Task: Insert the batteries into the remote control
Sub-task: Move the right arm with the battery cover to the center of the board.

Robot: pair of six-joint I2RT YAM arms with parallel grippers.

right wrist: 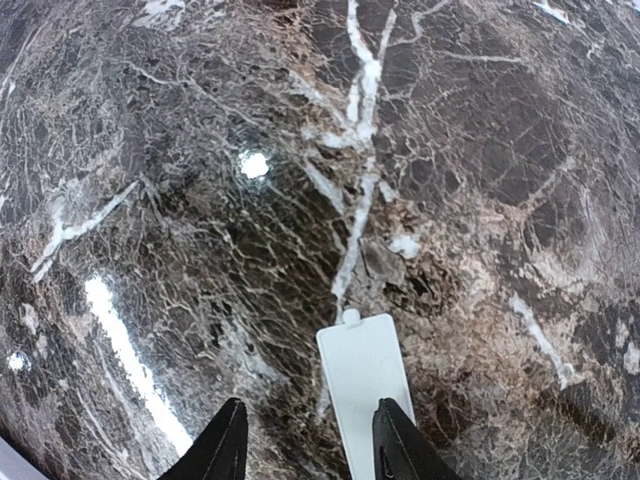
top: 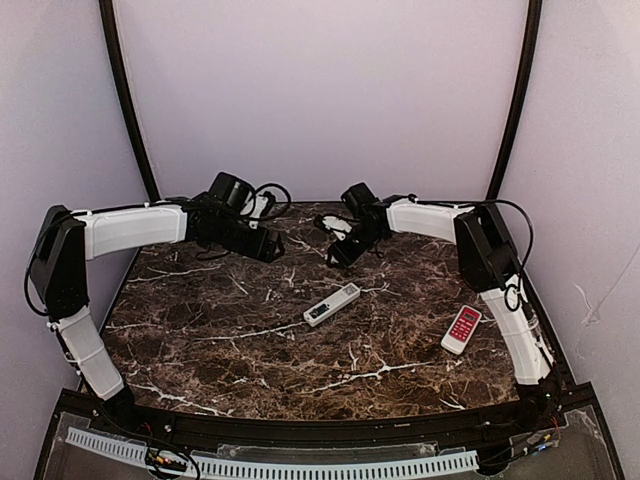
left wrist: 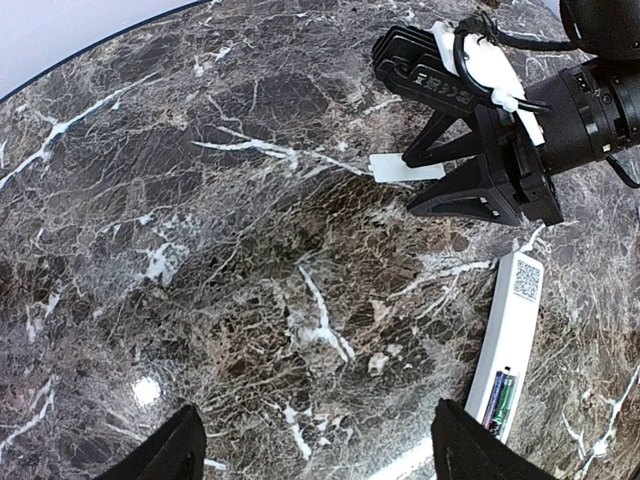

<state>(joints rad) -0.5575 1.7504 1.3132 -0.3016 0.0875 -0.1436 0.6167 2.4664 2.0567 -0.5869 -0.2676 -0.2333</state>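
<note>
**Cover poised, cells in place:** The white remote control [left wrist: 515, 320] is pictured lying back-up on the marble table [top: 200, 330], right of centre. The batteries [left wrist: 500, 398] are seen side by side in the open bay at one end. The small white cover [right wrist: 365, 385] is framed between the half-parted fingers of the right gripper [right wrist: 310, 420], apart from the remote. One finger touches its edge and a gap shows at the other, so a firm hold cannot be confirmed. The left gripper [left wrist: 318, 425] is spread wide and empty. Closing the bay is judged the step in hand. The cover should be gripped squarely, lined up with the remote's length and led in tab first, with the remote steadied by the left gripper. A red-and-white remote [top: 461, 329] is seen off to the right.
</note>
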